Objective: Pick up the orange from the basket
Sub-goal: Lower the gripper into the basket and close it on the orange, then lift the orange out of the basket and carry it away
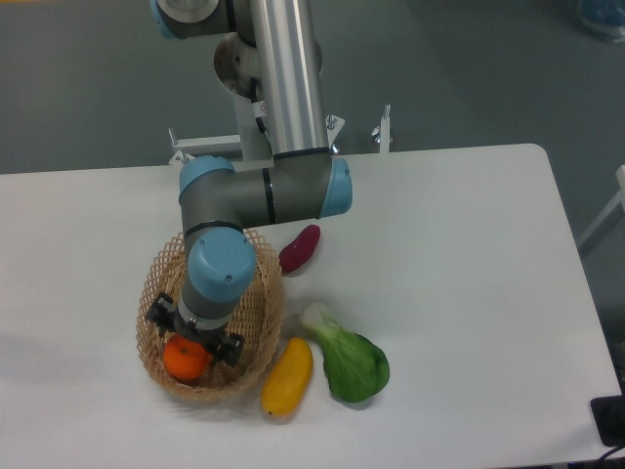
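Claw [191, 335] hangs wide apart right over the orange [185, 360] in the basket [154, 283], lower left, ready to grab it.
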Available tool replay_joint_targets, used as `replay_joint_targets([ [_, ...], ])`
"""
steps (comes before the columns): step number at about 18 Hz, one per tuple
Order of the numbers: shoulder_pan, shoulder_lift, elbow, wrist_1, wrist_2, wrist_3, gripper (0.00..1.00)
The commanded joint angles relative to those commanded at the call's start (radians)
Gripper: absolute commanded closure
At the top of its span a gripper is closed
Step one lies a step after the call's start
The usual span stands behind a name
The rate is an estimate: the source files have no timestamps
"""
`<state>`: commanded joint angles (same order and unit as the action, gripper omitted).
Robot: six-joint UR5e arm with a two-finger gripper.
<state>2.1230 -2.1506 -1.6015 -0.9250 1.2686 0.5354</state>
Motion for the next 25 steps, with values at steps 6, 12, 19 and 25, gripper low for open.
replay_joint_targets([
  [6,0.000,0.012,-0.011,-0.005,0.002,-0.002,0.64],
  [12,0.002,0.074,-0.021,-0.008,0.000,0.006,0.74],
  [19,0.096,0.158,-0.011,-0.006,0.002,0.110,0.73],
  [25,0.216,0.199,0.023,-0.002,0.002,0.247,0.73],
])
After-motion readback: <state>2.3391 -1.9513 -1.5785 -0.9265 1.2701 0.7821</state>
